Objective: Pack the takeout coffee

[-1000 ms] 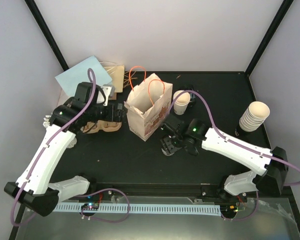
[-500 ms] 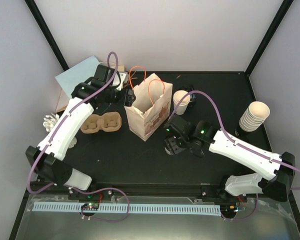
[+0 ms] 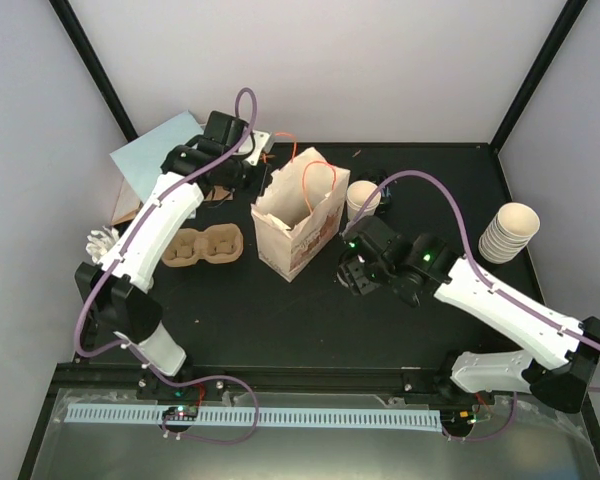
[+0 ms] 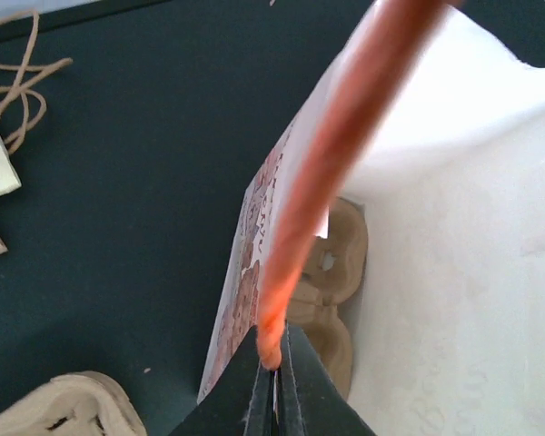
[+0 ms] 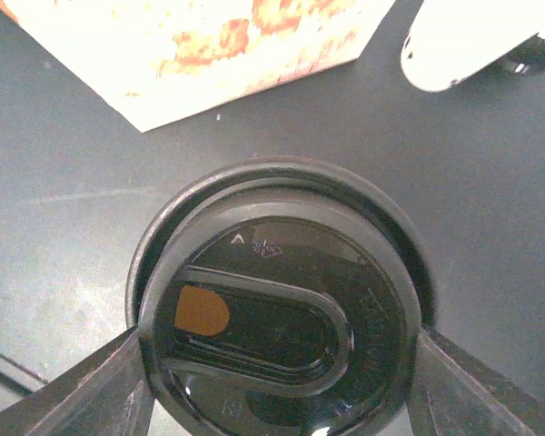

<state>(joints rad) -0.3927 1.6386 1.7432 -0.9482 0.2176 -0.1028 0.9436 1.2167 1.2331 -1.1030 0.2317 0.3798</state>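
White walls (image 3: 330, 70) close in a black surface (image 3: 240, 320), with a printed paper bag (image 3: 302, 235) standing open at mid-surface between the two arms. The left end effector (image 4: 274, 363) is reached in behind the bag, its fingers pressed together on an orange handle (image 4: 345, 163) of the bag. The bag's other handle loop (image 3: 320, 180) arches over the open mouth. In the left wrist view a brown pulp cup tray (image 4: 336, 263) lies at the bottom of the bag.

The takeout coffee cup (image 5: 272, 309), seen from above as a round black lid, sits just right of the bag's near corner, clamped between the fingers of the right end effector (image 5: 277, 363). Whether the cup rests on the surface cannot be told.

A second pulp tray (image 3: 202, 246) lies on the surface left of the bag, under the left arm. An unlidded cream cup (image 3: 363, 198) stands close behind the right end effector, near the bag's right side. A stack of cream cups (image 3: 508, 232) stands well apart at the right edge. A pale blue sheet (image 3: 145, 160) lies at the far left corner, and loose twine (image 4: 18, 86) lies beside it.
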